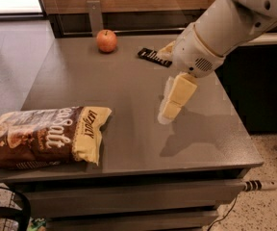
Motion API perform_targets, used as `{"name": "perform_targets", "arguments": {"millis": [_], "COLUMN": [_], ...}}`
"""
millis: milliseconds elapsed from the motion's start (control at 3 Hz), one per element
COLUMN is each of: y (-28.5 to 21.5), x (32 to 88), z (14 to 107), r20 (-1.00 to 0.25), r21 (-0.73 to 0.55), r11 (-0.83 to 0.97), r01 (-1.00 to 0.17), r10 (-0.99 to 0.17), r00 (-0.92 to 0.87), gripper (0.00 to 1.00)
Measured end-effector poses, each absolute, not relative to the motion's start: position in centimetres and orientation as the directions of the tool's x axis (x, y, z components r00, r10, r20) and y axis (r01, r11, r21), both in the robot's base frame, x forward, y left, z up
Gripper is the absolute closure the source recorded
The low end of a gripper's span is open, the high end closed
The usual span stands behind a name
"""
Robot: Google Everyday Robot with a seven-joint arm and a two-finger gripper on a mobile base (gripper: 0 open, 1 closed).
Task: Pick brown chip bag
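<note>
The brown chip bag point(44, 137) lies flat at the front left corner of the grey table point(129, 88). It is dark brown with white "salt" lettering, and its pale yellow end points right. My gripper point(169, 107) hangs over the middle of the table on a white arm. It is to the right of the bag and well apart from it, holding nothing.
A red apple point(107, 40) sits at the back of the table. A small flat black packet point(153, 57) lies to its right, partly behind my arm. A wooden wall and metal bracket stand behind the table. A cable lies on the floor at front right.
</note>
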State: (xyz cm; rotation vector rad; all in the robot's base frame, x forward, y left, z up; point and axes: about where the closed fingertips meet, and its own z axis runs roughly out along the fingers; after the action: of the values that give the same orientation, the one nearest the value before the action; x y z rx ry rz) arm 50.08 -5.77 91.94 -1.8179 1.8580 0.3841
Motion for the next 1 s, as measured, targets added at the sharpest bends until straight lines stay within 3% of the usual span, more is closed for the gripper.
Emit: {"name": "perform_targets", "arguments": {"millis": [1000], "y": [-3.7], "x": [50.4], "z": [92.0], "r20": [-0.54], "r21": [-0.132], "r11": [0.045], "r01": [-0.99], "r10": [-0.841], "r00": [0.034], "gripper": [0.0]}}
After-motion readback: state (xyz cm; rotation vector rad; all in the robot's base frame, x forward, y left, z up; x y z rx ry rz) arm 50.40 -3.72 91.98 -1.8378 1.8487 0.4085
